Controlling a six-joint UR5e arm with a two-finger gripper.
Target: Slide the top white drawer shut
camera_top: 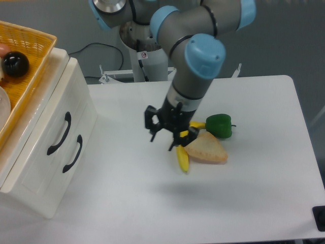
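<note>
Top white drawer point(51, 133), glossy cream plastic front with one curved black handle point(59, 133), sits at 9 o'clock in the frame, upper slot of the cream two-drawer cabinet point(35, 198). Its front looks about level with the cabinet face; I can't tell for sure whether it's fully seated. Lower drawer point(63, 168) with the matching black handle sits just beside it toward 5 o'clock.

Orange woven basket point(31, 58) rests on top of the cabinet at 10 o'clock, with a shiny black ball point(15, 64) inside; other contents are cut off by the frame edge.

Grey UR5e arm with light-blue joint caps point(195, 66) comes down from 12 o'clock. Black two-finger gripper point(163, 143) hangs near frame centre above the white tabletop point(254, 203), well apart from the cabinet. Fingers point(152, 137) are spread with a visible gap, nothing between them.

Just past the gripper toward 4 o'clock: yellow banana point(182, 158) lying on the table, tan wedge of bread point(206, 150) touching or overlapping it, and a green bell pepper point(220, 125) at 2 o'clock from the bread, close to it. The gripper partly blocks the banana's upper end.

Black cable point(94, 48) runs along behind the table at 11 o'clock.
</note>
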